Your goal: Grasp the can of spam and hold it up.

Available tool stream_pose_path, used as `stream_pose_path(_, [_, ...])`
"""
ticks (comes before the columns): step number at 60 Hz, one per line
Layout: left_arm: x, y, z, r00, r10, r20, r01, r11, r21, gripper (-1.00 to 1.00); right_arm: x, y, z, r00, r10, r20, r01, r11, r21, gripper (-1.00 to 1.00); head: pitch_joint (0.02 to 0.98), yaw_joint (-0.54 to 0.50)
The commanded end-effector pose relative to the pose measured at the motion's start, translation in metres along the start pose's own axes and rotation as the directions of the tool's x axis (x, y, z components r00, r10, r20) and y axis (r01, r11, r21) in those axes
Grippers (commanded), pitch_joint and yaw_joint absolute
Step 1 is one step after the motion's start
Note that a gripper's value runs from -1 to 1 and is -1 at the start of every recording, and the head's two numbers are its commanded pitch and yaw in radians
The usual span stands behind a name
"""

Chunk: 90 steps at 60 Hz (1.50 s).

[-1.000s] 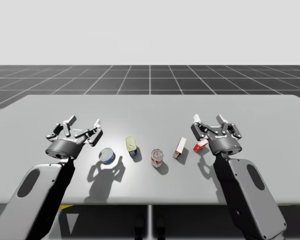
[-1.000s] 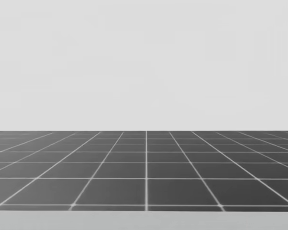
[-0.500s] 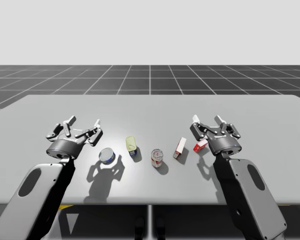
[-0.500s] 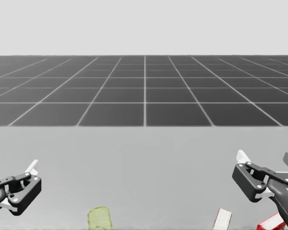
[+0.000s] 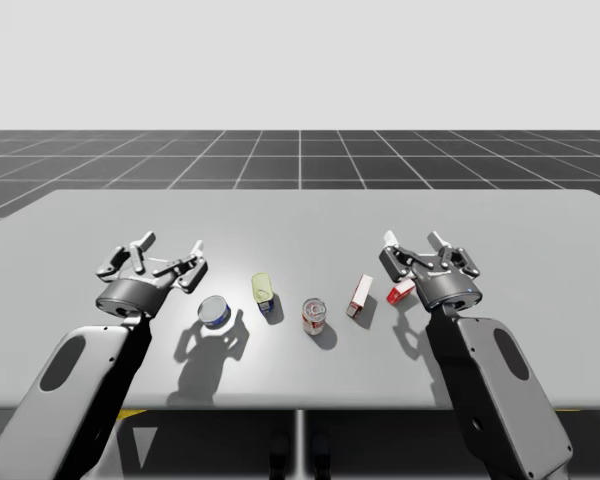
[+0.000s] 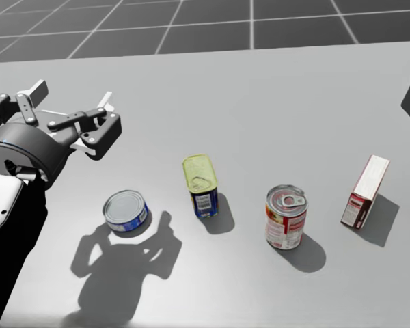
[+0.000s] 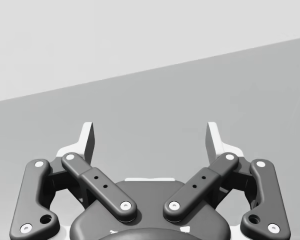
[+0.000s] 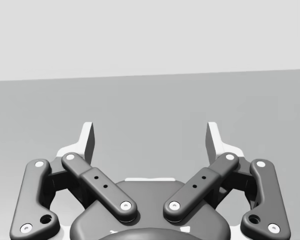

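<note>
My left gripper (image 5: 170, 254) hangs released above the table (image 5: 300, 215), its two fingers spread wide with nothing between them. The left wrist view has bare tabletop ahead of them. My right gripper (image 5: 416, 248) is likewise released, fingers apart, and a small red box (image 5: 401, 291) is partly hidden behind it in the high view.

The oblong can with the yellow-green lid (image 6: 200, 179) and blue sides stands upright near the table's middle, touched by neither gripper.

Taken from that can in the high view:
- My left gripper is at 10 o'clock, well apart.
- A low blue round can (image 6: 125, 210) sits near at 8 o'clock.
- A red round can (image 6: 285, 217) with a pull-tab lid stands upright at 4 o'clock.
- A white-and-red box (image 6: 364, 191) stands on end at 3 o'clock.
- My right gripper is beyond that box, also around 3 o'clock.

The cans and the standing box are all apart from one another, each casting its own shadow.
</note>
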Motion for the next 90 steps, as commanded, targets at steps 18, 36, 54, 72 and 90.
stream_pose_path(18, [0.008,-0.038,0.022,0.9973,0.066,-0.031,-0.069,0.994,-0.082,-1.00,-0.001,0.000,-0.001,1.0000,0.005,-0.008,-0.005,1.000,-0.011,-1.00,0.811,0.17])
stream_pose_path(36, [0.004,-0.070,0.078,0.9889,0.128,-0.074,-0.140,0.973,-0.184,-1.00,-0.002,0.001,0.000,0.9997,0.022,-0.005,-0.022,0.999,-0.028,-1.00,0.814,0.18])
stream_pose_path(54, [-0.023,-0.104,0.103,0.9789,0.136,-0.153,-0.157,0.979,-0.134,-1.00,-0.003,0.001,0.000,0.9994,0.034,-0.001,-0.034,0.998,-0.046,-1.00,0.809,0.19])
stream_pose_path(72, [-0.054,-0.143,0.093,0.9630,0.163,-0.214,-0.196,0.970,-0.142,-1.00,-0.003,0.000,0.000,0.9988,0.048,0.008,-0.047,0.998,-0.051,-1.00,0.814,0.20])
stream_pose_path(90, [-0.061,-0.163,0.071,0.9423,0.218,-0.254,-0.239,0.969,-0.056,-1.00,-0.003,0.000,0.000,0.9985,0.054,0.014,-0.053,0.997,-0.054,-1.00,0.813,0.20])
